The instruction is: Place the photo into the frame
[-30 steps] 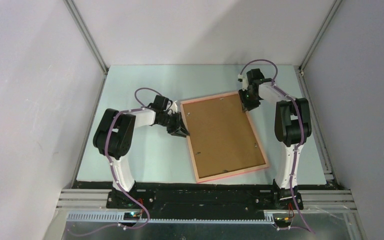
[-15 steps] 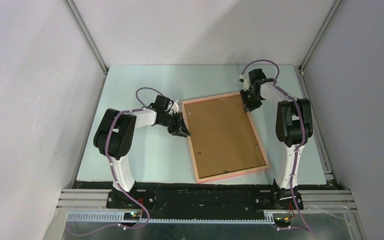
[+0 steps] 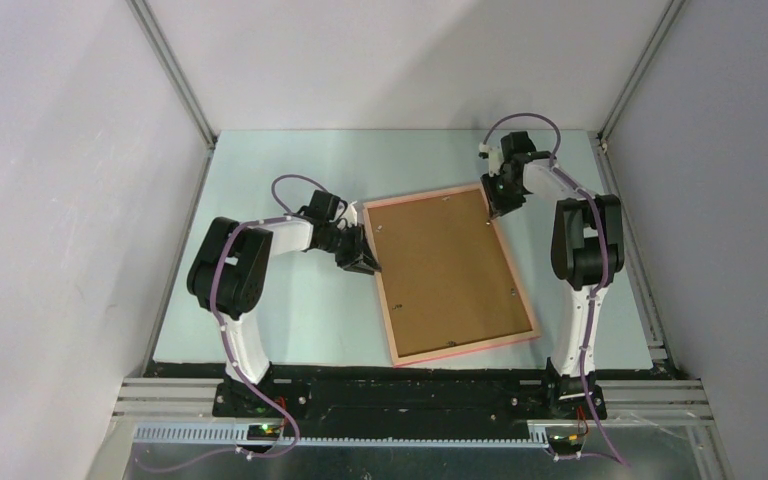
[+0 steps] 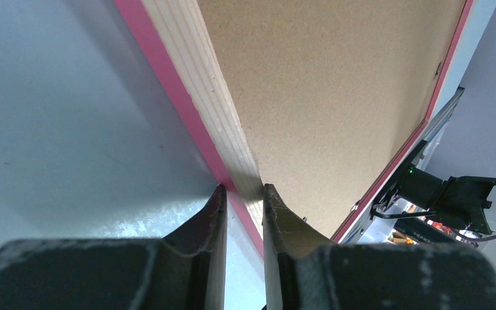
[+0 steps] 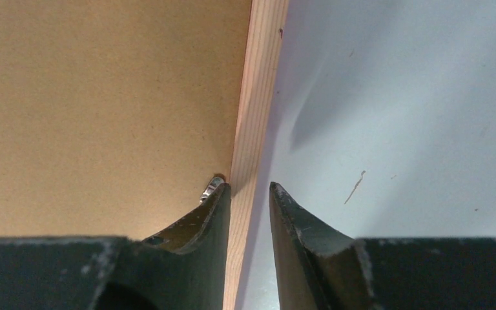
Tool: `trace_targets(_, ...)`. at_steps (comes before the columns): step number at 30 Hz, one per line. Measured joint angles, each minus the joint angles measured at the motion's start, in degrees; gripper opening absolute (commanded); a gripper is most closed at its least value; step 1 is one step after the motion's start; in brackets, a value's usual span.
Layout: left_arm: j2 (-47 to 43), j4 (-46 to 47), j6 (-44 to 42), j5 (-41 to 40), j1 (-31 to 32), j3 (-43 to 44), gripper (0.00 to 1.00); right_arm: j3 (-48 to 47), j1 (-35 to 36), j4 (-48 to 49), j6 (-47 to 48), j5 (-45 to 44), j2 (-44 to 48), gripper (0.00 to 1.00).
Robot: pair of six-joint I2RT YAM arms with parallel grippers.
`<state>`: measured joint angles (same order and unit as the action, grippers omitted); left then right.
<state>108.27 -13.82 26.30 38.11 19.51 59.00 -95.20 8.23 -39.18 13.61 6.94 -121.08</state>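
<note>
- The frame (image 3: 467,348) lies flat, back up, on the pale table (image 3: 290,310), between my two arms and skewed, its far end leaning left.
- Its brown backing board (image 3: 448,270) fills the salmon-pink border.
- My left pincer (image 3: 368,262) is clamped on the frame's left rail, nearer the far-left corner; up close the wooden rail runs straight in between its tips (image 4: 242,188).
- My right pincer (image 3: 495,205) sits at the far-right corner, jaws apart astride the right rail (image 5: 248,186).
- Its inner finger (image 5: 213,206) touches the wood beside a small metal clip (image 5: 210,188); the outer finger stands just off the rail.
</note>
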Motion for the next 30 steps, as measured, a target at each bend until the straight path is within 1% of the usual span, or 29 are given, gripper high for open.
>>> trace_targets(20,0.0,0.0,-0.3,0.0,0.0,0.0,0.0,1.9,-0.1,2.2,0.2,-0.2,-0.5,0.31)
trace_targets(25,0.0,0.0,-0.3,0.0,0.0,0.0,0.0,2.5,0.1,2.8,0.2,-0.6,-0.2,0.32)
trace_targets(30,0.0,0.0,-0.4,0.0,0.0,0.0,0.0,2.5,0.7,2.9,0.7,-1.1,-0.1,0.36)
